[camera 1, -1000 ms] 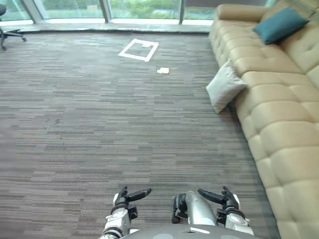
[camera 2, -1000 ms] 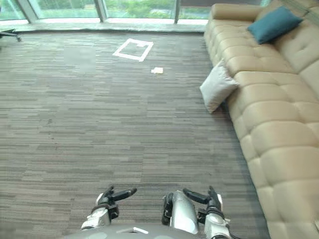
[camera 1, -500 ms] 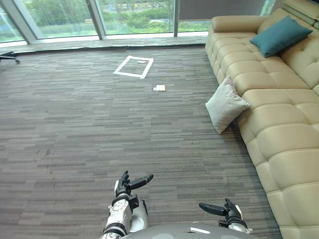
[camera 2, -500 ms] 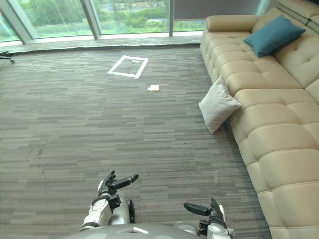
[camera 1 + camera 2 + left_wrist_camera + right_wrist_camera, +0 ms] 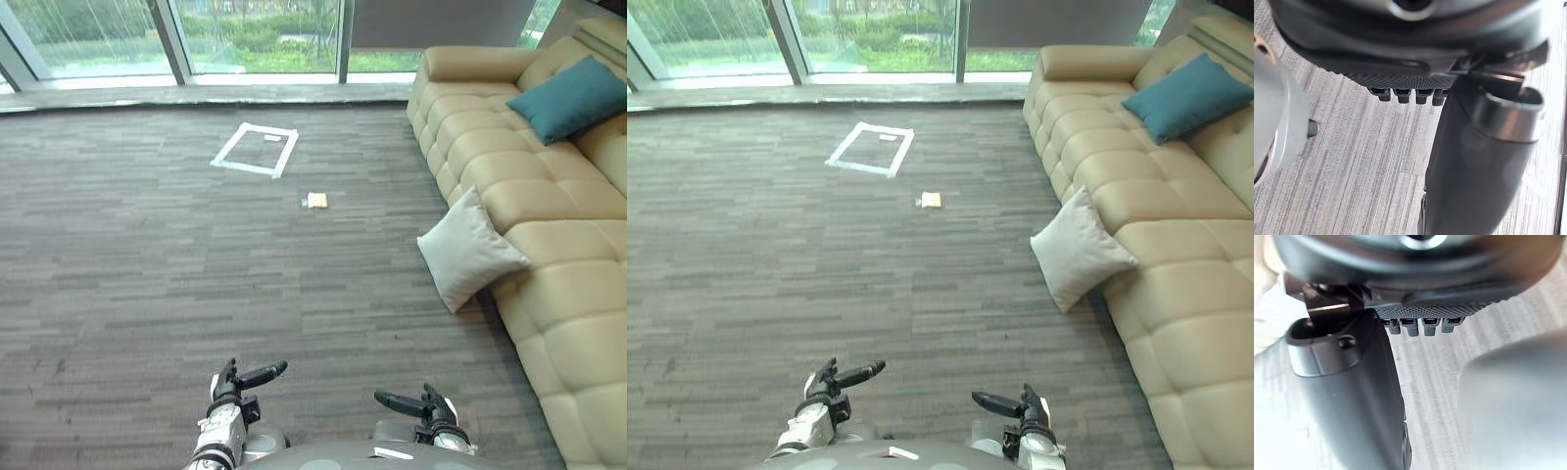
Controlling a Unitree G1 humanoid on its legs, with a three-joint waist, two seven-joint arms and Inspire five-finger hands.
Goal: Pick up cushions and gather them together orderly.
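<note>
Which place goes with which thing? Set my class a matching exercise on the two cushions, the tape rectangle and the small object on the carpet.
Things:
1. teal cushion
2. pale grey cushion
3. white tape rectangle
4. small yellowish object

Places:
A. on the carpet, leaning against the front of the sofa
B. on the carpet, nearest the windows
C. up on the sofa
D. on the carpet, between the white tape rectangle and the pale grey cushion

Pairs: 1-C, 2-A, 3-B, 4-D.
</note>
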